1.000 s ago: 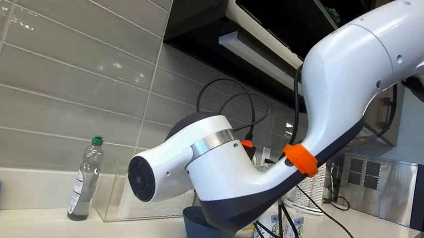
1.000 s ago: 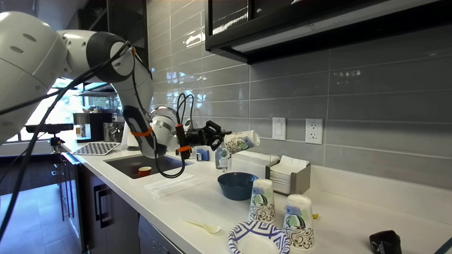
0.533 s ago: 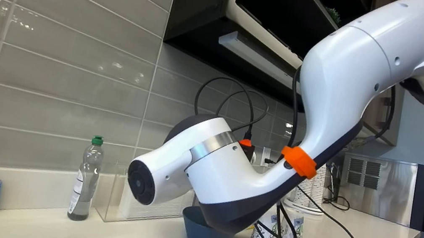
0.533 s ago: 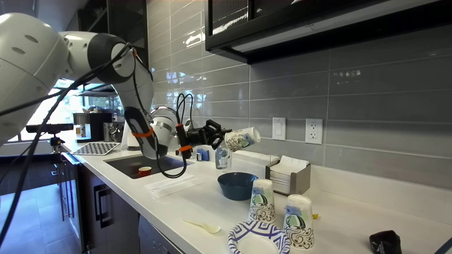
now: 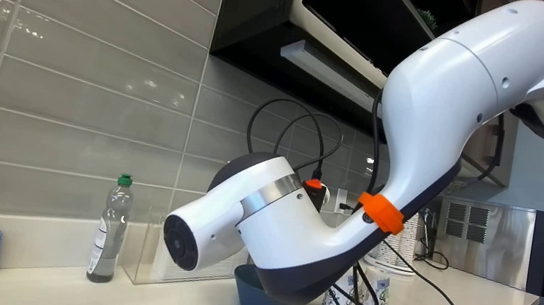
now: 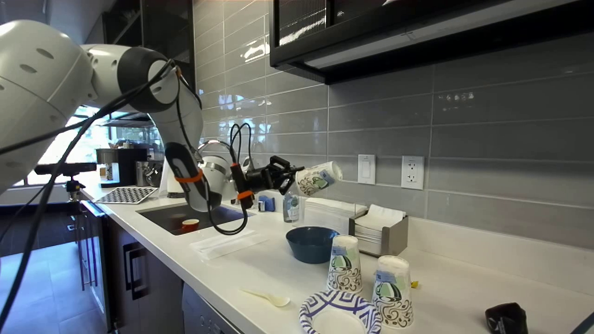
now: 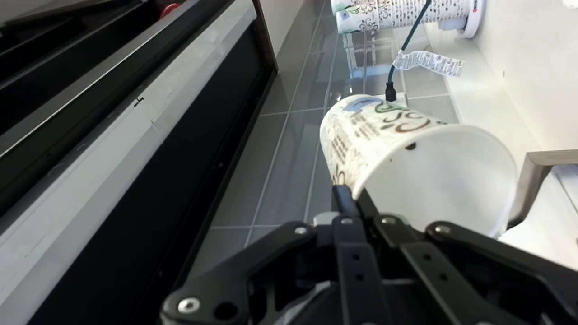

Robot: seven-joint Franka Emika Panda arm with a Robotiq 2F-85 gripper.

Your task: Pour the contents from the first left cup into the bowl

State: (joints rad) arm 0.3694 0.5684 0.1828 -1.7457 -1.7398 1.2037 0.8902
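Note:
The first left cup (image 6: 319,178), white paper with a printed pattern and a blue tape mark, hangs in the air, tilted nearly on its side. Its base points up and away, and its mouth faces my gripper. My gripper (image 6: 297,175) is shut on the cup's rim, one finger inside and one outside. In the wrist view, the gripper (image 7: 354,198) pinches the rim of the cup (image 7: 370,135); the visible inside is white with a small dark speck near the rim. The dark blue bowl (image 6: 308,250) stands on the counter below the cup; the arm partly covers the bowl (image 5: 259,300) in an exterior view.
Two similar cups (image 6: 344,266) (image 6: 393,292) stand upside down beside the bowl. A blue-patterned white dish (image 6: 313,308), a spoon (image 6: 271,298) and a napkin holder (image 6: 394,236) are nearby. A soap bottle (image 5: 109,241) stands by the wall. A cabinet (image 6: 417,51) hangs above.
The held cup has tilted further, its base rising and its mouth end turning down. The arm has shifted slightly lower. The bowl and the standing cups have not moved.

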